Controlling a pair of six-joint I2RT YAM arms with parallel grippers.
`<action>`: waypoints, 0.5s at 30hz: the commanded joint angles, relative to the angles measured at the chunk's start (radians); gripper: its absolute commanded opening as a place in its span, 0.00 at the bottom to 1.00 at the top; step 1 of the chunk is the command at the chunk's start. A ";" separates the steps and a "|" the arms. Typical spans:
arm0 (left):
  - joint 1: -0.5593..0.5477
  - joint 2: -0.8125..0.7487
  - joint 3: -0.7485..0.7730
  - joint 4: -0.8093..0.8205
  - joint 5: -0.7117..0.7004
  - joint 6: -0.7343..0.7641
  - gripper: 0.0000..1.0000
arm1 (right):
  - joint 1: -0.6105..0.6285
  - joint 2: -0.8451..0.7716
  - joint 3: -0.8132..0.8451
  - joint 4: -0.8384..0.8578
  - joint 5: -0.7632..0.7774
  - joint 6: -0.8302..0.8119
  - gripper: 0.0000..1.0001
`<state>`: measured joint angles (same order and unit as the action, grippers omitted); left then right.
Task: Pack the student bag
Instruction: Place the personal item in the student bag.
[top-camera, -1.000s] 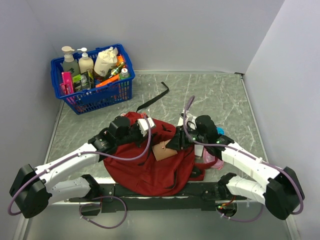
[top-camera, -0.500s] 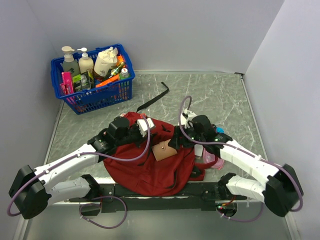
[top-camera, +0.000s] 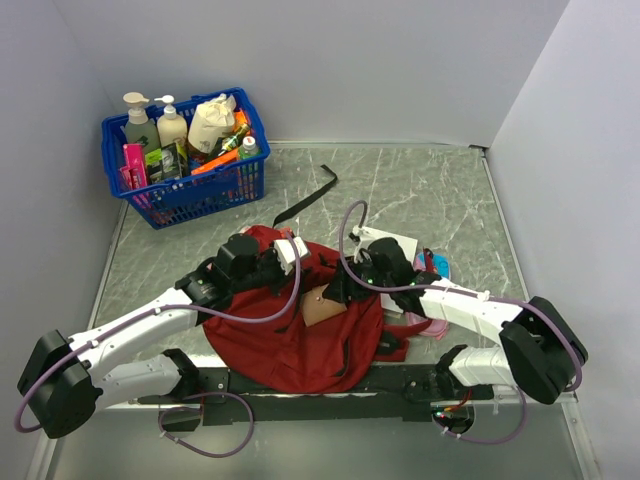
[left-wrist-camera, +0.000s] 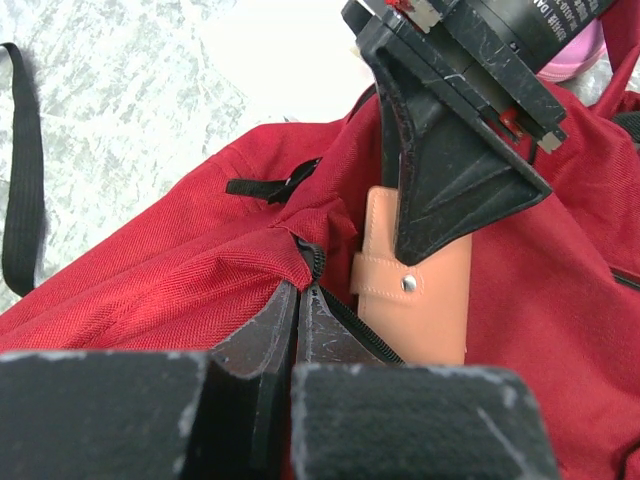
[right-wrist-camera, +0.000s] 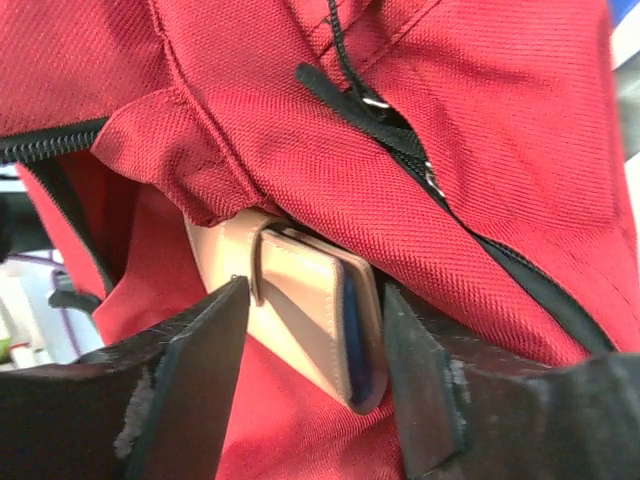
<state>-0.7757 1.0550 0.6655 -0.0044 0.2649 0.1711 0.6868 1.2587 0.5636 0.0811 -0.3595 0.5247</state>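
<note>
From above, the backpack is lying on the table at the near edge, between the two arms and partly under them. The left gripper is reaching over its top edge, and the right gripper is coming from the other side, next to a tan wallet. A blue basket of bottles is standing well apart in the far left corner. In the left wrist view, the left fingers are pressed together and are pinching the red fabric just beside the zipper. The wallet is sitting half inside the opening, with the right gripper touching its upper end. In the right wrist view, the right fingers are standing on both sides of the wallet, very close to it. I cannot tell whether they are squeezing it or are loose. The red cloth is covering the far end of the wallet.
</note>
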 joint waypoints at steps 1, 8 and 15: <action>-0.005 -0.032 0.006 0.107 0.045 -0.016 0.01 | 0.013 -0.015 -0.042 0.221 -0.119 0.093 0.56; -0.004 -0.038 -0.001 0.106 0.045 -0.015 0.01 | 0.011 -0.067 -0.064 0.214 -0.142 0.097 0.16; -0.005 -0.036 -0.006 0.115 0.040 -0.002 0.01 | 0.010 -0.136 -0.045 0.080 -0.160 0.080 0.00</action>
<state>-0.7757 1.0477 0.6544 -0.0010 0.2649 0.1711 0.6884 1.1667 0.4992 0.2031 -0.4812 0.6086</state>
